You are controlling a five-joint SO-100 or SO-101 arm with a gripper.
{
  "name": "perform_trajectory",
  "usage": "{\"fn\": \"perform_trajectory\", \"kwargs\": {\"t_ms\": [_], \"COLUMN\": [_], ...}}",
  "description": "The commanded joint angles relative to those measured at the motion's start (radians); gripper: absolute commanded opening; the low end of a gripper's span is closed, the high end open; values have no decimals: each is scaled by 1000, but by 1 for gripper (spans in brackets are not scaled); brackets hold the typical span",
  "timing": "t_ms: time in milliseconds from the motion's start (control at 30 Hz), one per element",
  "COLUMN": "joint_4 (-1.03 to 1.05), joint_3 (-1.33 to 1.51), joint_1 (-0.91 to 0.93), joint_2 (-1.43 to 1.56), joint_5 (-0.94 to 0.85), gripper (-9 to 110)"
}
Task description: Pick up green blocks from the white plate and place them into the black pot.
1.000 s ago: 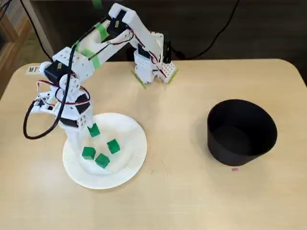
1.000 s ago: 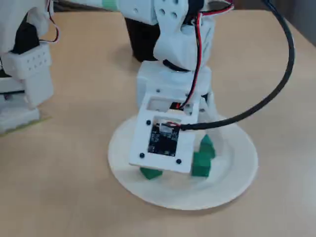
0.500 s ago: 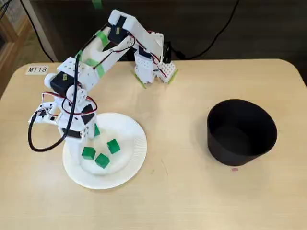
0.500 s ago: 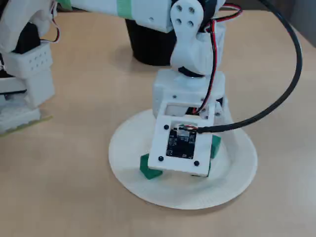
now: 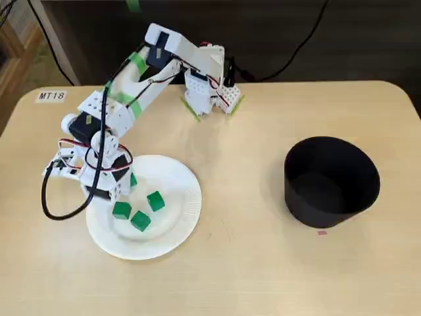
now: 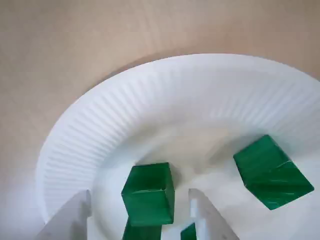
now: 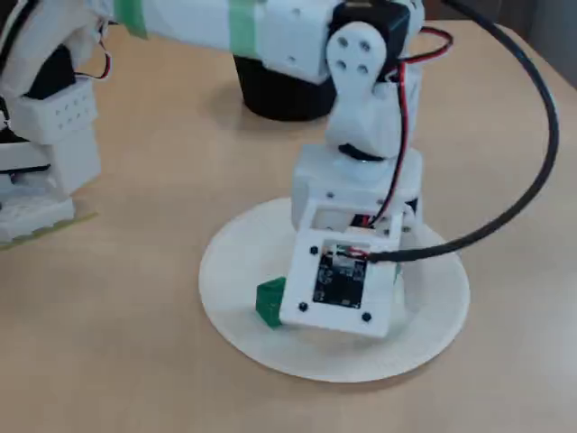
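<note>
The white paper plate (image 5: 177,217) lies left of centre in a fixed view, with green blocks on it (image 5: 155,201) (image 5: 140,220) (image 5: 121,210); a further one (image 5: 133,179) is half hidden by the arm. My gripper (image 5: 116,196) hangs low over the plate's left part. In the wrist view the gripper (image 6: 139,196) is open, its white fingers (image 6: 70,220) standing on either side of one green block (image 6: 148,192) with gaps. Another block (image 6: 272,171) lies to the right. The black pot (image 5: 332,181) stands far right, empty.
The arm's base (image 5: 209,92) sits at the table's back edge, and a black cable loops by the plate's left side (image 5: 49,204). In the low fixed view the wrist camera board (image 7: 338,281) hides the fingers; one block (image 7: 269,302) shows, and the pot (image 7: 279,90) stands behind.
The arm has swung and lowered over the plate. The gripper slid from the plate's upper-left rim toward the blocks, and now straddles one.
</note>
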Motion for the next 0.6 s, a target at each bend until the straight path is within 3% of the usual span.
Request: {"fn": "perform_trajectory", "kwargs": {"t_ms": [0,167,400,567], "joint_4": [-17,-31,-9,101], "joint_3": [-46,-66,-123,-341], "joint_1": [-8,2,-2,-23], "joint_2": [3,-35,-40,-26], "joint_5": [15,77,63,74], "gripper": [18,-2,-2,-2]}}
